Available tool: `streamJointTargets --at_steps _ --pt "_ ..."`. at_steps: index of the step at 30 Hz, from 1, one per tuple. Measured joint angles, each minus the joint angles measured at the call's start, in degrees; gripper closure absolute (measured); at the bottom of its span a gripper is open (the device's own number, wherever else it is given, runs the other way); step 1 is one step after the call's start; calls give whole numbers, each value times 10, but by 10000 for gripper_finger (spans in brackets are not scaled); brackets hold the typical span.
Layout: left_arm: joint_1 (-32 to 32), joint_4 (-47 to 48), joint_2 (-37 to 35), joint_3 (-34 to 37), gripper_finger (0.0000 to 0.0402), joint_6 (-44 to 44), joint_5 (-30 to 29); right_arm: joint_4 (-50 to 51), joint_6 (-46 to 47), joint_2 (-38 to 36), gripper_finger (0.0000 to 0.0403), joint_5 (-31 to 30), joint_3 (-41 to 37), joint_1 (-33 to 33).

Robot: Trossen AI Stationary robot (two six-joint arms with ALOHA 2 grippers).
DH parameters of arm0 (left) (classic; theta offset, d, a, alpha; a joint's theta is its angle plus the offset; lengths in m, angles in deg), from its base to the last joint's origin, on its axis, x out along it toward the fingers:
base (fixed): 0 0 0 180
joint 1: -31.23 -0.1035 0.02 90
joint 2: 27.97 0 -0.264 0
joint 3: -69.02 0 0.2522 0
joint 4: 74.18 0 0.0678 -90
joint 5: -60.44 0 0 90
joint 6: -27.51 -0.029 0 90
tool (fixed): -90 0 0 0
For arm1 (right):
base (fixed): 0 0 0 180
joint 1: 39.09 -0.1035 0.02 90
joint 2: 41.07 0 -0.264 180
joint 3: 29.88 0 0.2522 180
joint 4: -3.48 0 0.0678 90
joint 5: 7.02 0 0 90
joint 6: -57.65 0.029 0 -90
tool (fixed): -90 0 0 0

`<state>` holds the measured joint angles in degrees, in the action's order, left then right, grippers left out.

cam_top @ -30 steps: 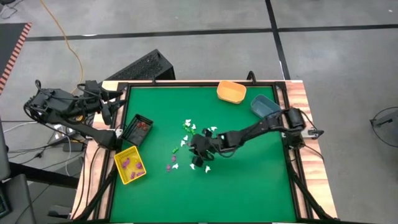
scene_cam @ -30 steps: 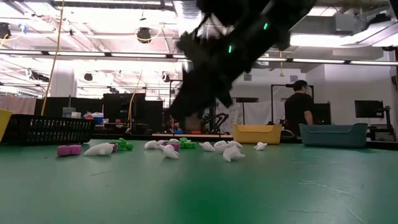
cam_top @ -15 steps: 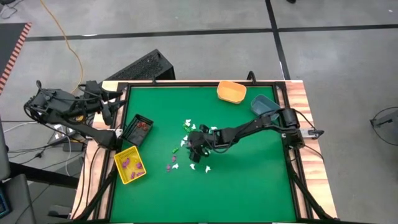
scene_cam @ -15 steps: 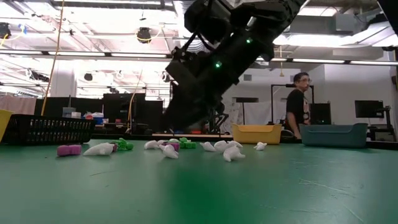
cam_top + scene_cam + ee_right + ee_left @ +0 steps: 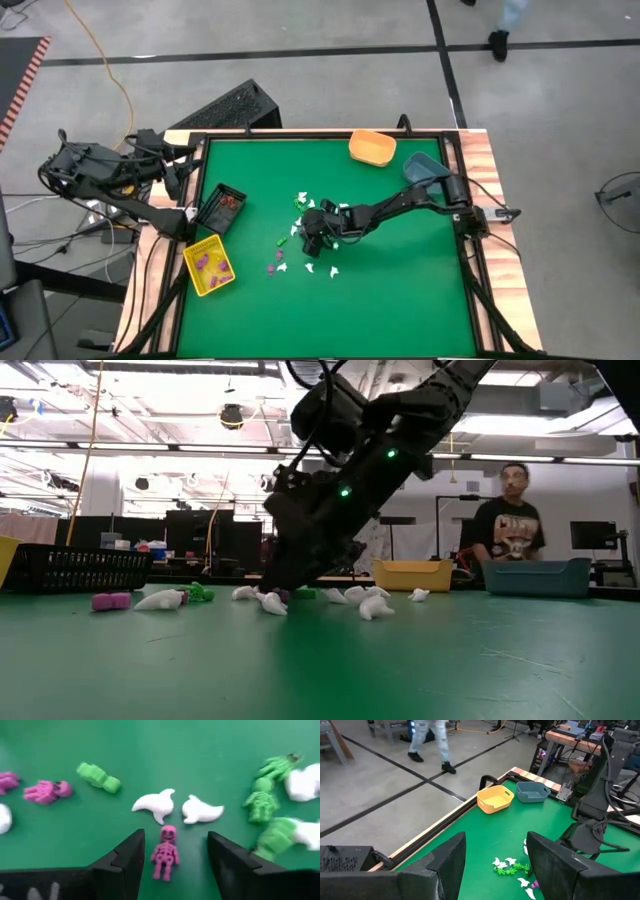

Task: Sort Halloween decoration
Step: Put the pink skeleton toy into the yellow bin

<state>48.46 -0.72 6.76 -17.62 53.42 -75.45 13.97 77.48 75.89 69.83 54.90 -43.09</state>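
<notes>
A purple skeleton trinket (image 5: 165, 853) lies flat between the spread fingers of the right claw (image 5: 172, 865). Just beyond it lie two white ghosts (image 5: 155, 804), then green skeletons (image 5: 262, 800) and purple pieces (image 5: 46, 791) to either side, possibly skulls.

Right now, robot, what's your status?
Right hand open, low over purple skeleton. Left hand open, parked off the table's left edge. White ghosts just beyond; nothing blocking.
</notes>
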Motion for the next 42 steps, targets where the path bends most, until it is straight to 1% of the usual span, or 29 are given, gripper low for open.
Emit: streamJointTargets --at_steps 4,7,18,22,26,29,31,36,42 --pt "0 0 0 0 202 -2 0 -2 4 11 197 3 -1 0" --pt "0 1 0 0 202 -2 -1 4 15 12 213 0 0 -1" --pt "0 1 0 0 202 -1 -2 13 40 12 330 -2 -1 -4" --pt "0 1 0 0 202 -1 -2 18 42 12 360 4 4 -4" --pt "0 0 0 0 202 1 -2 24 43 15 385 15 27 -4" --pt "0 0 0 0 202 1 -2 41 27 14 391 31 51 -6" --pt "0 0 0 0 202 1 -2 49 19 13 392 30 75 -7" --pt "0 0 0 0 202 1 -2 111 -8 11 392 23 144 -12" --pt "0 0 0 0 202 1 -2 95 -24 11 393 19 201 -18"
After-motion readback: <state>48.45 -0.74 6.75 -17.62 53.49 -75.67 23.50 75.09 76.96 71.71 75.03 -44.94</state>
